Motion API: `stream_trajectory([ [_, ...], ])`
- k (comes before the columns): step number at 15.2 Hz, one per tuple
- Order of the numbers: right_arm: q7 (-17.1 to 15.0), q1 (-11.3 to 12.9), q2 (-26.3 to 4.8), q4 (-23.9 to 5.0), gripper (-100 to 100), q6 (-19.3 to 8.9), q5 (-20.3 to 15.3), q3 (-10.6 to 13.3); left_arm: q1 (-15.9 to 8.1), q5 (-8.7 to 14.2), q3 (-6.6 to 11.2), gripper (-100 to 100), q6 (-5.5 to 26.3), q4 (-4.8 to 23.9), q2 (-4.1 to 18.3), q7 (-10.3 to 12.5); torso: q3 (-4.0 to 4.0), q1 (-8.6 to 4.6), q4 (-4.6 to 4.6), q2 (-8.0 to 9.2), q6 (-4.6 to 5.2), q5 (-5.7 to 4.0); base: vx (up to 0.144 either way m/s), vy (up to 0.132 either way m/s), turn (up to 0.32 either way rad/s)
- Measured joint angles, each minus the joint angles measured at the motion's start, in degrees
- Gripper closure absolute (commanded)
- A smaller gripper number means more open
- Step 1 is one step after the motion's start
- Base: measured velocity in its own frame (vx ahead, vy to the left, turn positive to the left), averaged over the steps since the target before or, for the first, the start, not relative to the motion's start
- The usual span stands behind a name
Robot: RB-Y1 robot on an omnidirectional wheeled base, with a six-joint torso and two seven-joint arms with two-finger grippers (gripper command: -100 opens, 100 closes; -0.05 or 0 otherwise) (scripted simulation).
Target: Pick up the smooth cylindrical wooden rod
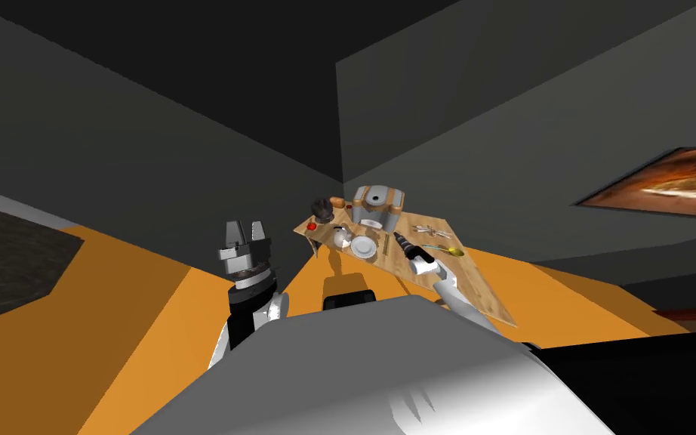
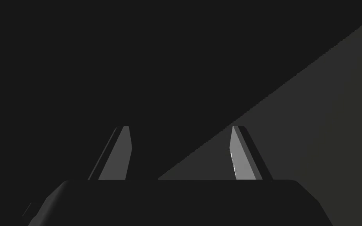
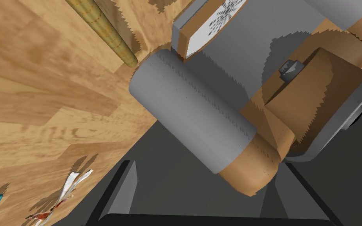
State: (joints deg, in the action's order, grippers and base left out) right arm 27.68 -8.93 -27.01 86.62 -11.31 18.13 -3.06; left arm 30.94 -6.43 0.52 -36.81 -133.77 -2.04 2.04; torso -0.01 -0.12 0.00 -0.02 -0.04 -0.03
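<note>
Mid-frame in the head view the right gripper [image 1: 401, 243] is at the worktop [image 1: 488, 292], fingers [image 3: 126, 188] spread and empty, the wooden rod [image 3: 105, 33] lying beyond them beside a grey cylinder [image 3: 192, 113]; left gripper [image 1: 245, 229] likewise spread.

The table [image 1: 490, 298] stood ahead and to the right, its far end toward the corner of the walls. An appliance [image 1: 376, 202] sat on that far end, with a plate [image 1: 364, 246] on the table nearer the robot and cutlery [image 1: 429, 229] to the plate's right. The right claw [image 1: 399, 240] hung over the table between plate and cutlery. The rod [image 3: 105, 32] lay on the table, one end just beside the appliance. The left claw [image 1: 244, 230] stood left of the table, apart from it.
</note>
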Motion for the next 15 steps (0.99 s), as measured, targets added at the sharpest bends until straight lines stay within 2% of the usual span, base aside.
stream_trajectory([
  [15,10.3,7.4,-6.5,-16.5,-100,-14.4,7.3,0.0,0.0,0.0,0.0,0,0.0,0.0,0.0,0.0,-0.02,0.02,0.0,-0.04,-0.01,0.01,-0.005,-0.01,0.174],
])
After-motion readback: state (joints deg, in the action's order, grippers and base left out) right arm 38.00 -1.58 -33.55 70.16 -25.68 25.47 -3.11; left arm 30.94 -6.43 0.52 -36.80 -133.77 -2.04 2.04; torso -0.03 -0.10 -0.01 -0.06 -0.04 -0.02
